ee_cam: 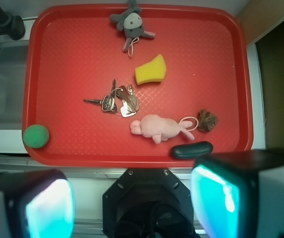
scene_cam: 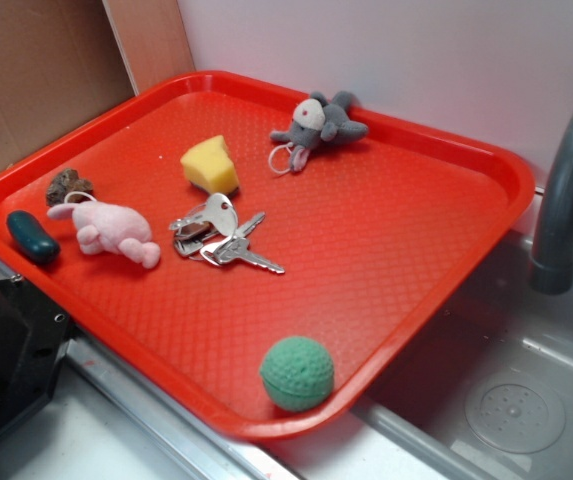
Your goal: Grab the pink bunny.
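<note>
Red plastic tray (scene_cam: 396, 250) with a dimpled floor sits beside a grey sink. The small pale pink fuzzy plush bunny (scene_cam: 114, 232) lies on its side near the tray's left edge in the exterior view; in the wrist view it (ee_cam: 157, 127) lies just below tray centre, toward the near rim.

Gripper (ee_cam: 132, 203): seen only in the wrist view, high above the tray and back from it, two pads with teal-lit faces at the bottom corners. Jaws stand wide apart, nothing between them. No contact with anything yet. The arm does not show in the exterior view.

Neighbours of the bunny:
- thin light loop (ee_cam: 188, 123) at one end, touching or nearly touching a small brown lumpy piece (ee_cam: 207, 120)
- dark green oblong bean-shaped object (ee_cam: 192, 149) just beside it, toward the rim
- bunch of metal keys (ee_cam: 117, 100) near the other end, close but apart
- yellow foam wedge (ee_cam: 151, 70) and grey plush mouse with a white face (ee_cam: 130, 23) farther up the tray, well apart
- green knitted ball (ee_cam: 36, 136) at a near corner, out of the way

Judgement on the approach: keep the jaws wide and come down centred over the bunny's thick middle, not the loop end. The body runs left to right in the wrist view, so closing across its narrow width looks best. One finger would then land in the slim gap by the dark green object, which needs care. Plush compresses, so go low before closing.
</note>
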